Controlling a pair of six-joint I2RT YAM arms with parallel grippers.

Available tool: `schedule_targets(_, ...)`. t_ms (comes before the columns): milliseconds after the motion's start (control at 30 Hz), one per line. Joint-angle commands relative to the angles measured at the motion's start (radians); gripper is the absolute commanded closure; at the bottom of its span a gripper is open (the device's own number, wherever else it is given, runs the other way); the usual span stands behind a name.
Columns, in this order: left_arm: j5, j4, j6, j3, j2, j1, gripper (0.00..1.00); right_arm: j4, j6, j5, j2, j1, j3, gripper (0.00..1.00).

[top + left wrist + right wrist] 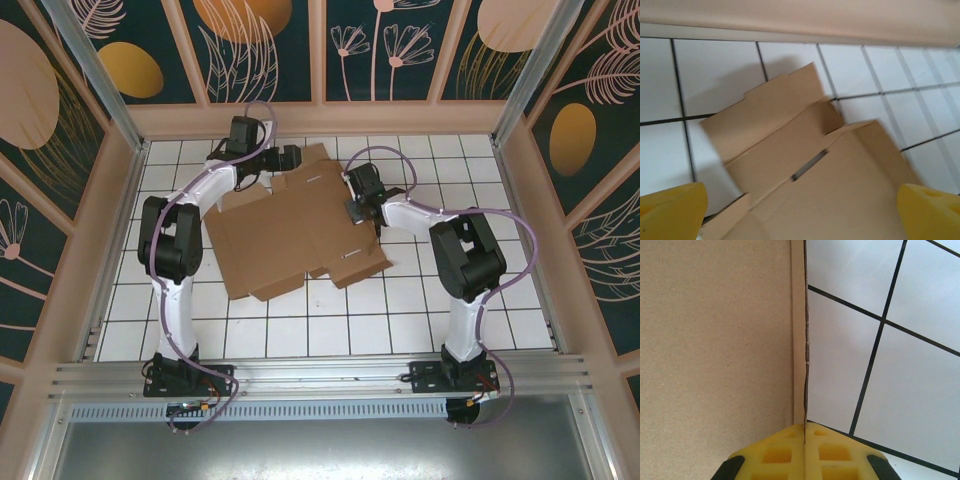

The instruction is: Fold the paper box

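The paper box [290,235] lies as a brown die-cut sheet spread over the white tiled table, its flaps pointing to the back and to the front right. My left gripper [288,156] hovers over the sheet's back flaps. In the left wrist view its yellow fingertips [670,210] stand far apart at the frame's lower corners, open, with the slotted cardboard [790,145] below them and nothing between. My right gripper [361,212] sits at the sheet's right edge. In the right wrist view its yellow pads [780,452] are pressed together on the thin cardboard edge [799,340].
A pale wooden rim [320,118] bounds the table at the back and sides, close behind the left gripper [805,215]. An aluminium rail [320,375] runs along the near edge by the arm bases. Bare tiles [450,330] lie right and front of the sheet.
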Motion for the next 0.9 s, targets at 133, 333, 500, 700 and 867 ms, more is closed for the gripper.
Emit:
schedule_targets(133, -0.037, -0.2, 0.263, 0.101, 0.104, 0.011, 0.06, 0.015, -0.008, -0.007, -0.049, -0.003, -0.042, 1.0)
schedule_targets(333, 0.043, -0.268, 0.26, 0.188, 0.189, 0.011, 0.08, 0.018, 0.001, -0.012, -0.049, 0.0, -0.045, 1.0)
schedule_targets(500, 0.1, -0.284, 0.249, 0.205, 0.205, 0.012, 0.1, 0.019, 0.0, -0.008, -0.049, -0.001, -0.045, 1.0)
schedule_targets(700, 0.211, -0.304, 0.266, 0.153, 0.16, 0.011, 0.13, 0.017, 0.005, -0.005, -0.037, -0.001, -0.032, 1.0)
schedule_targets(867, 0.232, -0.347, 0.281, 0.124, 0.15, 0.012, 0.14, 0.017, 0.006, -0.005, -0.031, 0.0, -0.028, 1.0)
